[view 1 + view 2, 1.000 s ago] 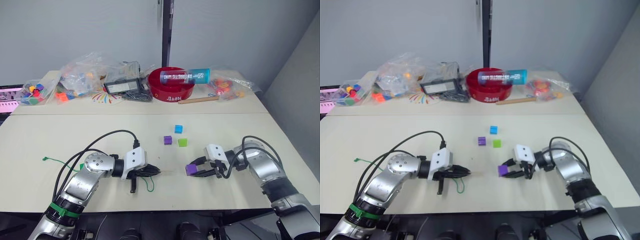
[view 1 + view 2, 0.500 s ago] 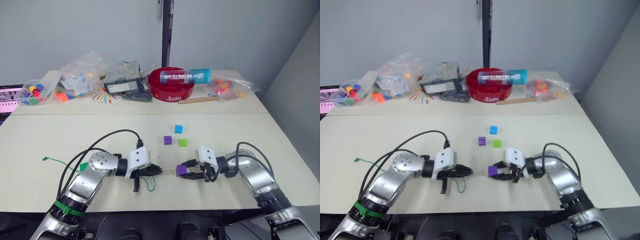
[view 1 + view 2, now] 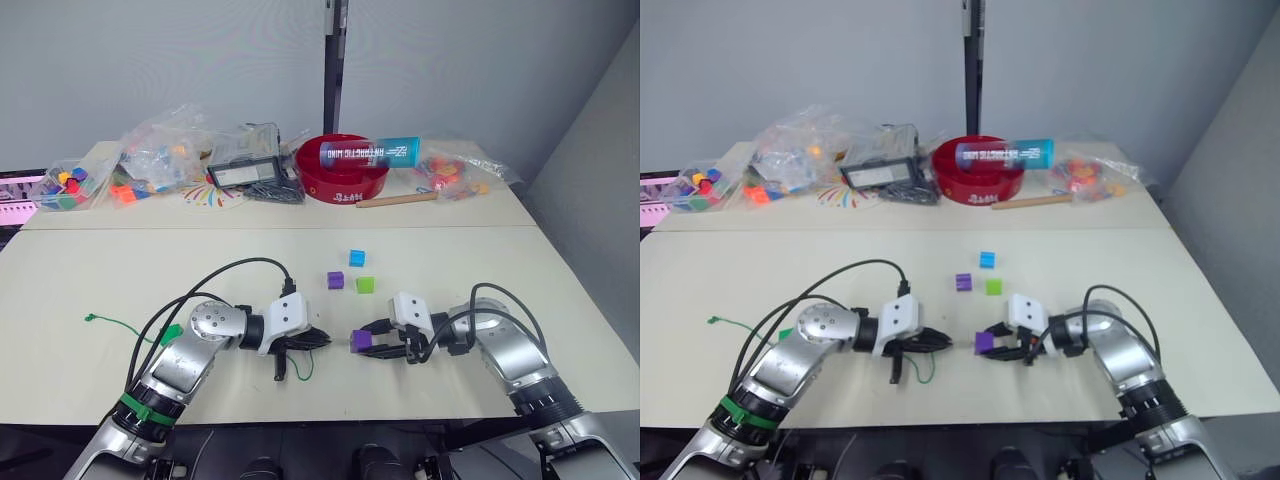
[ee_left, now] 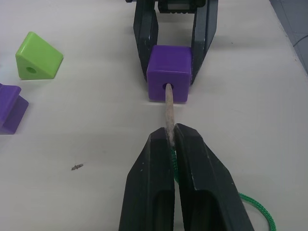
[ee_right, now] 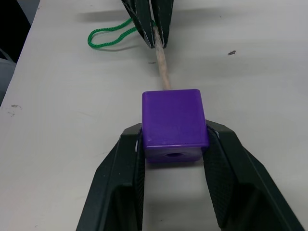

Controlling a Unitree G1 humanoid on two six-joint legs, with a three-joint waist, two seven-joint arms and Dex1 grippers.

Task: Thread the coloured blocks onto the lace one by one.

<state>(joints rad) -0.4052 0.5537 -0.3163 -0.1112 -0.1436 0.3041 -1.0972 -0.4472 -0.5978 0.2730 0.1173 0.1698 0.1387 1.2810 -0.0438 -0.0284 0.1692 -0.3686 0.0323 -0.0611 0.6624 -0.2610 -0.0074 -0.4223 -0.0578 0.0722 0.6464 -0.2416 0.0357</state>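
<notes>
Now that my left gripper [image 4: 172,139], closed on the lace [image 4: 255,210], has advanced since half a second ago, the tan tip [image 4: 168,109] enters the hole of the purple cube [image 4: 168,72] clamped in my right gripper [image 5: 174,144]. Threading has begun; the table [image 3: 100,280] around gives free room, its front edge near.

Lace's [image 4: 168,108] tan tip enters the purple block's [image 4: 168,72] hole; three blocks [image 3: 350,273] lie beyond.
</notes>
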